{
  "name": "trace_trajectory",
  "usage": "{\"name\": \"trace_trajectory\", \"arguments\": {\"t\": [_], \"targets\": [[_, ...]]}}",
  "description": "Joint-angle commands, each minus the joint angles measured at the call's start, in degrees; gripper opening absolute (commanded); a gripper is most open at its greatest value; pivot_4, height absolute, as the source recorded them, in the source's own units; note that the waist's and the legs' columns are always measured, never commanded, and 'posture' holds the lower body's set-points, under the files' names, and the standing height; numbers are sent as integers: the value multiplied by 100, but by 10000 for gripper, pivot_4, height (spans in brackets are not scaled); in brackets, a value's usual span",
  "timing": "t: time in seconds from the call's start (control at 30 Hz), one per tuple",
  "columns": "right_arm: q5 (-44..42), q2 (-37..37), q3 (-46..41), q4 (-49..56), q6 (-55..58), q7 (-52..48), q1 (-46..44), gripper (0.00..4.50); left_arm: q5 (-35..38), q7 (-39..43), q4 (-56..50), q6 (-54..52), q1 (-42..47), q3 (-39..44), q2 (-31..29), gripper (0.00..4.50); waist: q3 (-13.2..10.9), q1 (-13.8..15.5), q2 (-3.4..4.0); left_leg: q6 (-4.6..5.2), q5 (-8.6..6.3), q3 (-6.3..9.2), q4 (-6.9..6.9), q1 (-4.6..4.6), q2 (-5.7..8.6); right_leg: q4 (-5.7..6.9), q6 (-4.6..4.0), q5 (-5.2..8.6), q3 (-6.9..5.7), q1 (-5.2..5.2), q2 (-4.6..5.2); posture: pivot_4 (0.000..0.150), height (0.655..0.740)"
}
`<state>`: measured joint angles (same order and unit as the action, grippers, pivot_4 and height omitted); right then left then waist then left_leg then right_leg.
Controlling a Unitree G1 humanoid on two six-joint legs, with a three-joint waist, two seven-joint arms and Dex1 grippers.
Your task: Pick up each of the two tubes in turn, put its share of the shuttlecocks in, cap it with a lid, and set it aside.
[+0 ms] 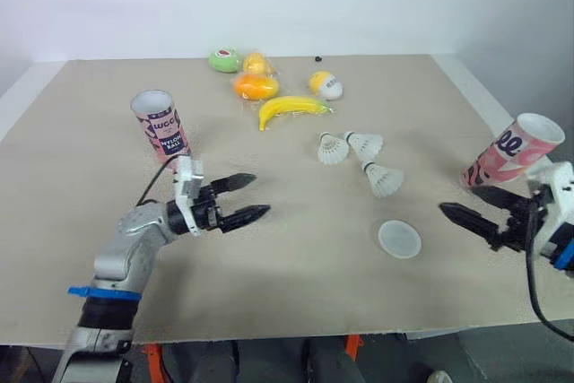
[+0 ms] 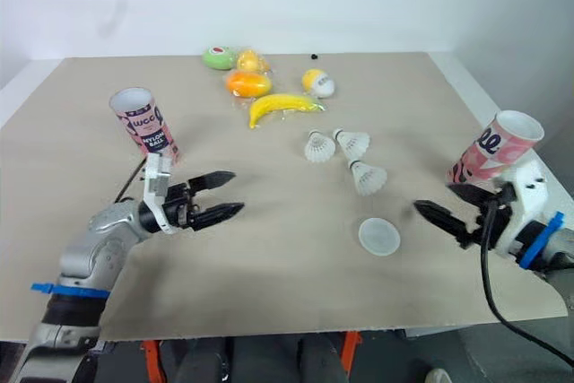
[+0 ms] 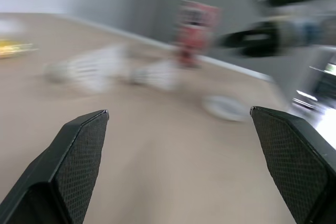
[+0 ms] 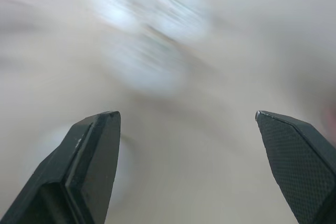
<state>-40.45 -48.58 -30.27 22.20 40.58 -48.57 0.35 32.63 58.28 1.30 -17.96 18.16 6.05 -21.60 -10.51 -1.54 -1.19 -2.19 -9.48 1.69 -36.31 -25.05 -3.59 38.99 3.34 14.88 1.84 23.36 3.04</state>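
Note:
A pink-and-white tube (image 1: 160, 125) stands open-topped on the table's left side, just behind my left gripper (image 1: 258, 195), which is open and empty and points right. A second pink tube (image 1: 513, 150) stands at the right edge, right behind my right gripper (image 1: 457, 199), which is also open with nothing in it and points left. Three white shuttlecocks (image 1: 333, 148) (image 1: 365, 143) (image 1: 384, 179) lie in a cluster right of centre. One translucent round lid (image 1: 399, 239) lies flat in front of them, between the two grippers. The left wrist view shows the far tube (image 3: 197, 24) blurred.
A banana (image 1: 291, 109), an orange fruit (image 1: 256, 87), a green ball-like item (image 1: 225, 60) and a yellow-white item (image 1: 326, 84) lie at the back centre. The table's right edge (image 1: 484, 105) runs close behind the right tube.

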Motion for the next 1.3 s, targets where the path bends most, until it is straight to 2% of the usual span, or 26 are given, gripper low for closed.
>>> {"name": "trace_trajectory", "arguments": {"t": [0.03,0.13,0.23,0.33,0.43,0.63,1.0,1.3], "targets": [[-534,323,653,868,159,284,-465,44094,-167,-999,106,355,-160,610,131,45000,-4,10,-11,0,0,0,-6,-2,0,0,0,-4,1,0,0,1500,6895],[-619,723,1300,1059,212,594,-1041,44094,-372,-1523,324,652,-271,846,217,45000,-5,32,-14,-2,1,-2,-17,-6,2,-2,2,-12,3,-1,3,1500,6895],[-276,1207,1909,906,22,1004,-1648,44094,-720,-1848,776,1111,-203,896,228,45000,-3,69,-19,-6,4,-2,-21,-13,3,-4,1,-14,3,0,3,1500,6895],[96,1616,2249,576,-121,1435,-2053,44094,-942,-2067,1365,1494,123,914,203,45000,-1,85,-23,-6,3,1,-18,-22,4,-6,1,-11,2,5,2,1500,6895],[342,1763,2531,632,-222,1531,-2078,44094,-1130,-2180,2139,1890,615,955,103,45000,0,104,-26,-6,4,5,-14,-33,8,-6,6,-12,1,11,1,1500,6895],[431,1925,2607,879,-242,1725,-1990,44094,-1412,-2187,3768,2601,1456,965,-128,45000,1,103,-27,-8,2,6,-1,-31,6,-6,18,-18,0,16,-2,1500,6895],[423,1956,2541,1126,-185,1968,-1842,44094,-1797,-2273,5630,3360,2526,835,-168,45000,1,78,-29,-10,4,9,-1,-27,6,-5,27,-21,-5,12,-2,1500,6895],[411,1916,2473,1222,-159,2090,-1791,44094,-2225,-2642,6847,3425,3504,726,-117,45000,-1,67,-32,-11,3,9,0,-32,7,-6,29,-17,-6,14,-2,1500,6895]]}}
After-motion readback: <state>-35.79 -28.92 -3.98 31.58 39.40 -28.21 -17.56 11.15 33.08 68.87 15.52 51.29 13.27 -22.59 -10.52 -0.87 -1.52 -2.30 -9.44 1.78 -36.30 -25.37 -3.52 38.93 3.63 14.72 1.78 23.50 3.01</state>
